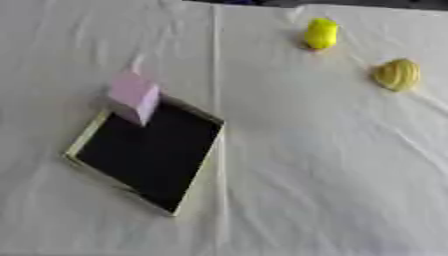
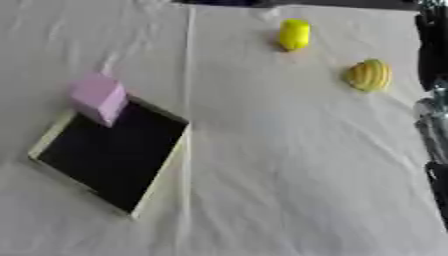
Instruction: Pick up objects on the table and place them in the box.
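Observation:
A shallow box (image 1: 80, 141) with a pale rim and a black inside lies askew on the white cloth, left of centre. A pink cube (image 1: 134, 96) stands tilted at the box's far corner, overlapping the rim, and no hand touches it. A smooth yellow object (image 1: 321, 33) lies far back on the right. A ribbed, darker yellow object (image 1: 397, 75) lies to its right and a little nearer. A black and silver stretch of my right arm (image 2: 434, 125) runs down the right edge of the right eye view; its hand cannot be made out. My left hand is out of sight.
The white cloth (image 1: 306, 175) covers the whole table, with a crease running front to back past the box's right corner. Bare cloth stretches between the box and the two yellow objects.

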Controlling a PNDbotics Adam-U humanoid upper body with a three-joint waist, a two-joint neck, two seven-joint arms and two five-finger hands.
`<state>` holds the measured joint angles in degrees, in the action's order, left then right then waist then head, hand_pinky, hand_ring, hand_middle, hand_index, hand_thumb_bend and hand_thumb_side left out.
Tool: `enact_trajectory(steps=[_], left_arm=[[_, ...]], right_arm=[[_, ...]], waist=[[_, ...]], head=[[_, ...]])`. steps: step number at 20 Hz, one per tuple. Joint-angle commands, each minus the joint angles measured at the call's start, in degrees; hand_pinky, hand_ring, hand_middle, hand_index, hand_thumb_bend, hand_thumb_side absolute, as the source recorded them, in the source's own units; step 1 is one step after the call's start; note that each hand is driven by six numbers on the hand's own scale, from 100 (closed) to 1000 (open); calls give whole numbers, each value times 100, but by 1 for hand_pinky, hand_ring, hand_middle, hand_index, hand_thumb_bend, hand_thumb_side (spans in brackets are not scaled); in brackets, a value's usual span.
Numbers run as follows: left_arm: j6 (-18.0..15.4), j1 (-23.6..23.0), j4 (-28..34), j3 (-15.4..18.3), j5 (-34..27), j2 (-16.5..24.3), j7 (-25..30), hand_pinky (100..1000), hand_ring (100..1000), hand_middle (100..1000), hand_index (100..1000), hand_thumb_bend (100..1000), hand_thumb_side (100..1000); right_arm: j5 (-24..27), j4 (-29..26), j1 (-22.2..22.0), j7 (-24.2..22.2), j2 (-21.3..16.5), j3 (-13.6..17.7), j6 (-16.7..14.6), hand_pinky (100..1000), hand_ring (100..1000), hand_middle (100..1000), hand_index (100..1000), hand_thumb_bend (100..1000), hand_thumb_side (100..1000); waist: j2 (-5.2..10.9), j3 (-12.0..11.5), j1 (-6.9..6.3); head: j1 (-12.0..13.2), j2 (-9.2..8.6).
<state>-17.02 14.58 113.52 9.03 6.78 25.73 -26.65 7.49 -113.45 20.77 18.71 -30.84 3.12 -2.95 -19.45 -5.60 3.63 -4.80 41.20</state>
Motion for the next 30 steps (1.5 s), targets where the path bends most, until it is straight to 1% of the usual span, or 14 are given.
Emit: enact_trajectory(steps=[1,4,7,9,12,14,16,19,21,24,27,29,30], left_arm=[[-10,29,107,28,1,128,1,811,790,776,867,270,366],[-15,23,107,25,8,152,0,811,790,776,867,270,364],[-14,18,107,22,14,173,-2,811,791,776,867,268,365],[-11,6,107,20,20,183,1,811,791,776,867,267,366],[-9,10,107,18,25,187,1,811,791,776,867,266,367],[-8,18,107,4,24,195,12,811,791,777,867,265,368],[-7,26,107,-5,22,203,23,811,792,777,867,265,367],[0,38,107,-23,7,207,39,810,792,777,867,263,368],[3,43,107,-43,-3,214,64,810,792,777,867,262,368],[1,57,107,-58,-18,225,87,810,793,778,867,262,367],[-1,58,107,-63,-25,231,100,810,793,778,867,261,367],[-1,56,107,-61,-27,233,101,810,793,778,867,261,366],[-1,57,107,-63,-28,234,102,810,793,778,867,260,366]], right_arm=[[-12,-114,93,-5,-116,36,6,875,875,723,841,100,669],[-88,-114,169,2,-345,39,80,876,876,727,843,100,663],[-311,-114,330,-20,-812,29,272,877,878,736,848,100,655],[-419,-114,488,-30,-1194,18,480,878,880,741,851,100,651],[-454,-90,761,-88,-1738,-41,907,880,886,750,856,100,655],[-456,119,1029,-220,-2084,-140,1195,881,888,755,860,100,660],[-486,475,1296,-424,-2339,-285,1370,883,893,762,866,100,671],[-651,1190,1768,-856,-2567,-571,1526,887,903,779,877,100,689],[-878,1707,2098,-1162,-2621,-770,1562,890,907,789,884,100,698],[-1366,2550,2602,-1624,-2556,-1054,1523,894,916,807,897,100,672],[-1936,3301,3050,-2150,-2376,-1273,1289,903,934,834,917,100,639],[-2341,3686,3277,-2596,-2267,-1389,1039,914,946,855,926,100,568],[-2538,3830,3361,-2846,-2220,-1445,891,920,951,859,929,100,489]], waist=[[129,3,-35],[132,2,-43],[118,-12,-38],[104,-21,-30],[83,-36,-11],[70,-57,-5],[65,-84,1],[64,-125,9],[65,-146,12],[66,-167,13],[63,-178,7],[61,-176,4],[61,-176,5]], head=[[4,-24],[15,7],[0,38],[-13,59],[-29,60],[-29,65],[-40,72],[-62,78],[-82,86],[-109,85],[-109,69],[-104,61],[-107,61]])
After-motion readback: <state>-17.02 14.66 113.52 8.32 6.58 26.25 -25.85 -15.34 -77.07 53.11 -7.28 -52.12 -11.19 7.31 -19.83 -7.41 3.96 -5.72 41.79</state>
